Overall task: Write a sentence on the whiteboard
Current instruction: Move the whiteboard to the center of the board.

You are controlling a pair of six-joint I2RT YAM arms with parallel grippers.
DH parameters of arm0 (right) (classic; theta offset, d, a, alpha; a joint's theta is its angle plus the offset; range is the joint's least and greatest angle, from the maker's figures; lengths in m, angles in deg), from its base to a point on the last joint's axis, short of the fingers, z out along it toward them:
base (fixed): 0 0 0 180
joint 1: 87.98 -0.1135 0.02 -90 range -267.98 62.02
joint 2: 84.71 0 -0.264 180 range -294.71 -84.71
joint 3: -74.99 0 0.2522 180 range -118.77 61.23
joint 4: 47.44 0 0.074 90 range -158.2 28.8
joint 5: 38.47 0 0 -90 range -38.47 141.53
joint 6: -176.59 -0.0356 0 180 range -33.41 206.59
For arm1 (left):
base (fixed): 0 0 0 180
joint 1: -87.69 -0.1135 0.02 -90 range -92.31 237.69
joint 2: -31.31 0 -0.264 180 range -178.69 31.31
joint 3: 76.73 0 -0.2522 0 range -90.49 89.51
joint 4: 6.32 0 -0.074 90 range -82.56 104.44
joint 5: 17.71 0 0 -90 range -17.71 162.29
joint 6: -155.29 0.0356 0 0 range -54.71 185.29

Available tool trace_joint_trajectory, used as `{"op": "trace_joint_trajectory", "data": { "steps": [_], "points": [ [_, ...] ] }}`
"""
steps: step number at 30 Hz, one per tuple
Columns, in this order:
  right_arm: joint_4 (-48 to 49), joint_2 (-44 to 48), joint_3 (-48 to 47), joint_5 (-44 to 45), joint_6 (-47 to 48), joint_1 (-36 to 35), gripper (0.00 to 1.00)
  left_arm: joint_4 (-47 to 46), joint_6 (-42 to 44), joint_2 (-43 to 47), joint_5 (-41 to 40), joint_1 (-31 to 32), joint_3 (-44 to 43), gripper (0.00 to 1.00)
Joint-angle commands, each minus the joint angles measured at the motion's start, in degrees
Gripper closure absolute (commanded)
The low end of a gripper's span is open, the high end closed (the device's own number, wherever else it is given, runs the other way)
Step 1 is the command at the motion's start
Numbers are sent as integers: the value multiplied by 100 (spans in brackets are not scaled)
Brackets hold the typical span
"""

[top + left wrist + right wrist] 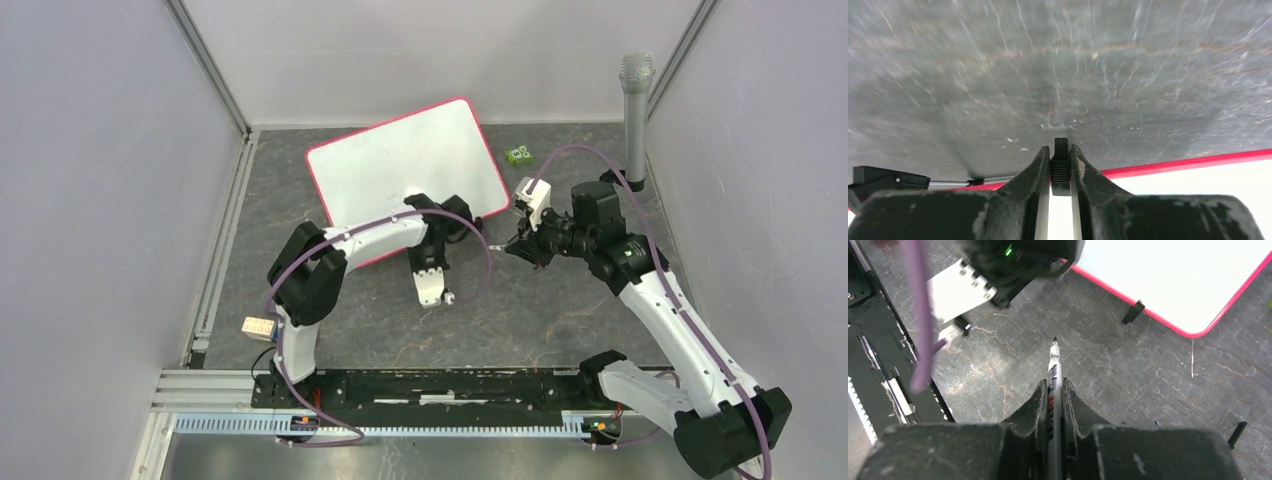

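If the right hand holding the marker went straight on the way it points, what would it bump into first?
The marker tip leads the right hand. It would probably meet the left arm just ahead. Depth is unclear.

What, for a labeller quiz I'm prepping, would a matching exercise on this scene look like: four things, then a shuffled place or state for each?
Things
1. whiteboard
2. marker
3. left hand
4. green object

Places or states
A. closed on a black foot at the board's edge
B. gripped in the right hand, tip bare
C. blank, no writing
D. loose, right of the board, not touching it

Pairs: 1-C, 2-B, 3-A, 4-D
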Motion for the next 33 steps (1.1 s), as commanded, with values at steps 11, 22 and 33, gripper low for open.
{"op": "trace_joint_trajectory", "data": {
  "steps": [11, 22, 33],
  "points": [
    [-89, 623, -265, -39, -49, 15, 100, 772, -2794, 425, -254, 2230, 727, 98],
    [-449, 861, -268, 620, 235, 16, 100, 1106, -4790, -278, 169, 3050, -131, 89],
    [-388, 811, -186, 833, 262, 10, 100, 1400, -5587, -544, 506, 3414, -554, 56]
  ]
}}
